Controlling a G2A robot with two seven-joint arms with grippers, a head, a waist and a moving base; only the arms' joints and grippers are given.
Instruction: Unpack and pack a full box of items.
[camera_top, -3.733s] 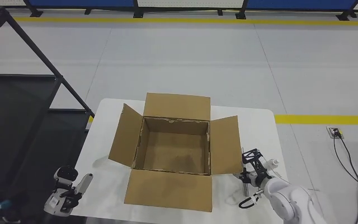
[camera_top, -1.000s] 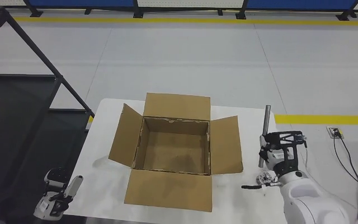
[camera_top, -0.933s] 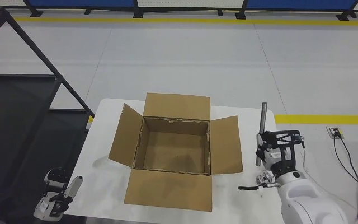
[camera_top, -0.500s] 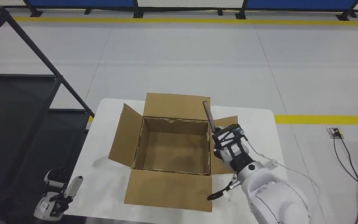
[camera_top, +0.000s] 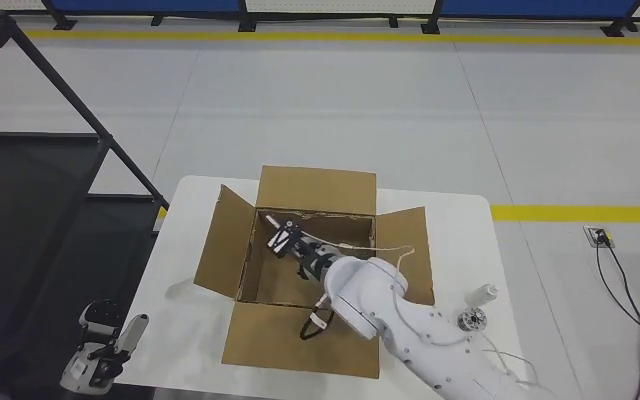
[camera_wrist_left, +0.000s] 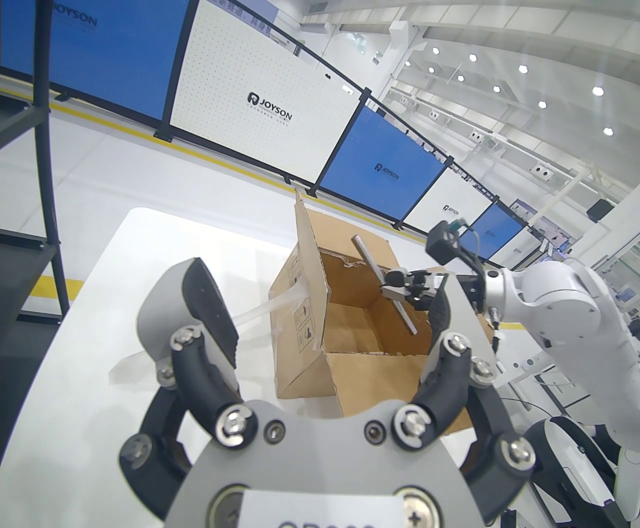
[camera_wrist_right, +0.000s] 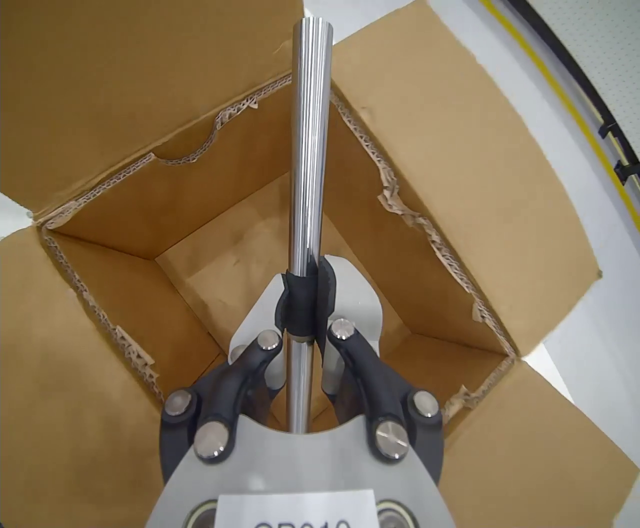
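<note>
Swung in from the side, right gripper (camera_wrist_right: 304, 305), clamped on 1 steel rod (camera_wrist_right: 309, 150), has the box (camera_wrist_right: 150, 210) beneath it; packing likely starts.

— What's the right arm (camera_top: 400, 310) like?
— Smooth white shell, with a thin white cable running toward the hand.
— The grippers?
— Left gripper (camera_wrist_left: 320, 292): grey plate, black linkages and silver screws behind black-padded fingers (camera_wrist_left: 210, 305). Right gripper (camera_wrist_right: 305, 295) looks alike.

White table (camera_top: 185, 300) carries an open cardboard box (camera_top: 300, 340), two small items (camera_top: 467, 320).
</note>
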